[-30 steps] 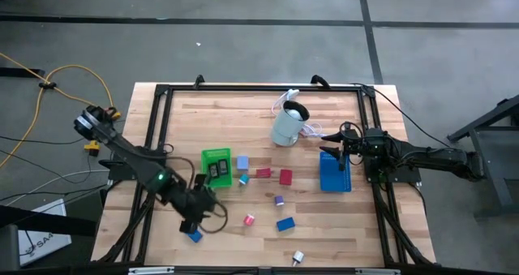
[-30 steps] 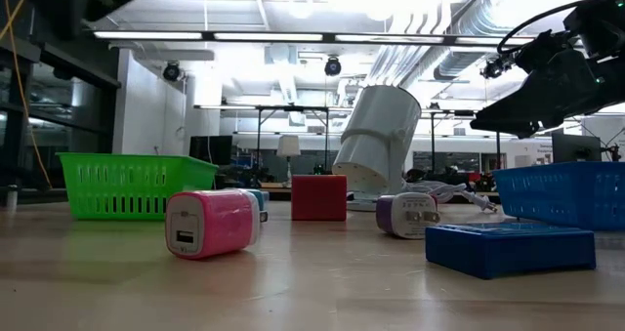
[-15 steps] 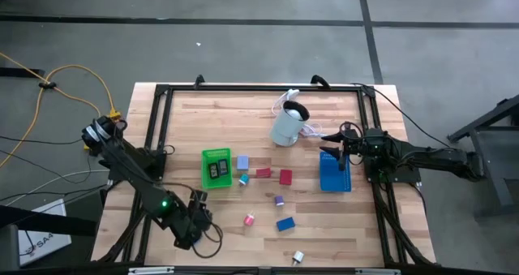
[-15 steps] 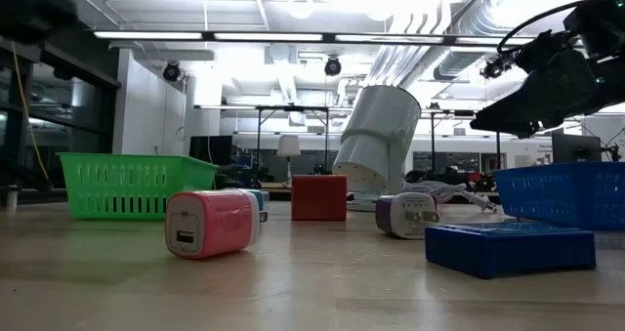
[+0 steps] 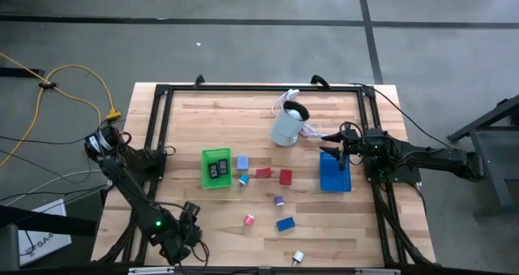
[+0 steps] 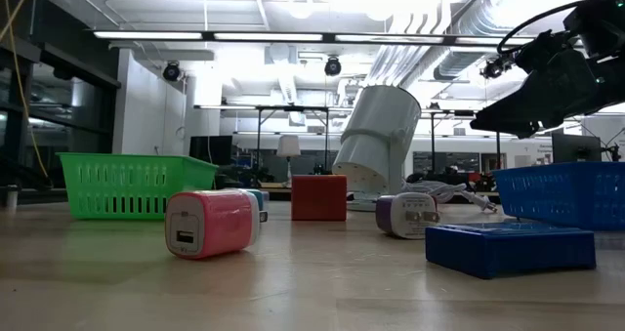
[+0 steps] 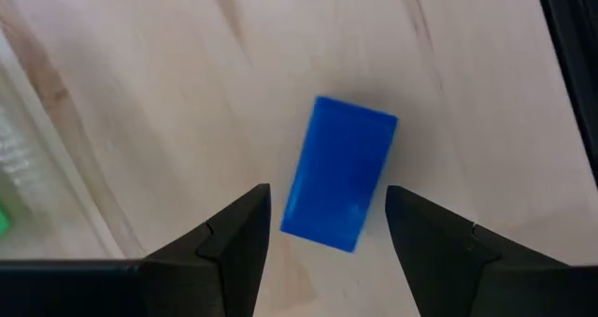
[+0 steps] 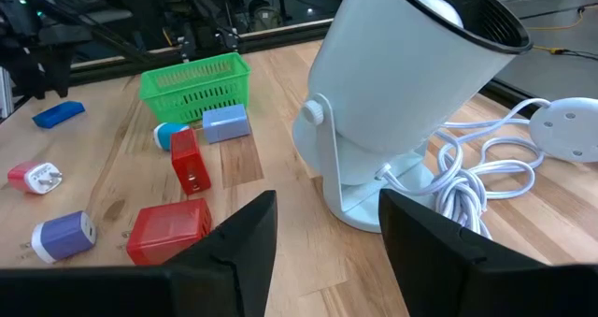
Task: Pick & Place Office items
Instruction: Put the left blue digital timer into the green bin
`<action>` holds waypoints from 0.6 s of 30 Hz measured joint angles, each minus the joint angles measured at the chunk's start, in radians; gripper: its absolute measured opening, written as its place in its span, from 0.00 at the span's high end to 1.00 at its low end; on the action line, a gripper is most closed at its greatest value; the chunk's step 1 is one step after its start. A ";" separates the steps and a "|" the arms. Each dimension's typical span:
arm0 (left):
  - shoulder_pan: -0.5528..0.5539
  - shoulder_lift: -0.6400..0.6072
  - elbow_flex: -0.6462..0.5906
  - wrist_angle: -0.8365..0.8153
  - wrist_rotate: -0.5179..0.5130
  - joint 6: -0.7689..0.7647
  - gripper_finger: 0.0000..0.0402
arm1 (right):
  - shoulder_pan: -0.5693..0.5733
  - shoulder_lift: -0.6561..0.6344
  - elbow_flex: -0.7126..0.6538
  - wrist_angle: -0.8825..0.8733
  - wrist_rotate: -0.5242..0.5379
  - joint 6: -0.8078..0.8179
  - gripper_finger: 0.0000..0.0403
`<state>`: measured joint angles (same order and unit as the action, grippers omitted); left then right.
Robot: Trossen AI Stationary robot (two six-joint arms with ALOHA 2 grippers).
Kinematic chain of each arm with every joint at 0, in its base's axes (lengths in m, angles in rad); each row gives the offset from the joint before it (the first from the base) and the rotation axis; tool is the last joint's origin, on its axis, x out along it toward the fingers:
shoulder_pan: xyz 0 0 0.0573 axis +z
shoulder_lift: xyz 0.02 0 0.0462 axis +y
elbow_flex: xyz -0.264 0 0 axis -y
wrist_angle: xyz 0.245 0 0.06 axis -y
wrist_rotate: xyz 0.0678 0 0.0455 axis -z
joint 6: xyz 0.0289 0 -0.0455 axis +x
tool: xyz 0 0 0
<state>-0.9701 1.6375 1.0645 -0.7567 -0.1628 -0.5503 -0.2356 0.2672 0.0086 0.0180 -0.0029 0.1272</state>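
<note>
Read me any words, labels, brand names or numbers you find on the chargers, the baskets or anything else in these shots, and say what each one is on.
"SAA": partly legible dark letters on the white sheet lying on the floor left of the table; the rest is too small to read.
Pink and white charger block: no readable text.
Green plastic basket, blue plastic basket, pale cylindrical appliance: no visible lettering.
Blue rectangular block between the left gripper fingers: plain, no marking.

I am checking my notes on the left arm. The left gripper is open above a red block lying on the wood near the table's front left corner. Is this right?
Not quite: the block is blue, not red, as the left wrist view shows. The rest holds: the left gripper is open above it, and the block lies on the wood near the table's front left corner.
</note>
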 joint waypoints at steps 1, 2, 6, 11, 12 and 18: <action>-0.003 0.001 0.000 -0.002 0.010 0.000 0.49 | 0.000 0.000 0.000 0.000 0.000 0.000 0.56; -0.003 0.001 0.000 -0.005 0.020 0.000 0.49 | 0.000 0.000 0.000 0.000 0.000 0.000 0.56; -0.002 0.001 0.000 -0.013 0.030 0.002 0.49 | 0.000 0.000 0.000 0.000 0.000 0.000 0.56; 0.001 0.001 -0.001 -0.029 0.030 0.026 0.49 | 0.000 0.000 0.000 0.000 0.000 0.000 0.56; 0.001 0.001 -0.003 -0.028 0.030 0.026 0.49 | 0.000 0.000 0.000 0.000 0.000 0.000 0.56; 0.001 0.016 -0.007 -0.029 0.016 0.027 0.49 | 0.000 0.000 0.000 0.000 0.000 0.000 0.56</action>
<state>-0.9691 1.6540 1.0572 -0.7853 -0.1463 -0.5236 -0.2353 0.2672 0.0084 0.0181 -0.0032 0.1272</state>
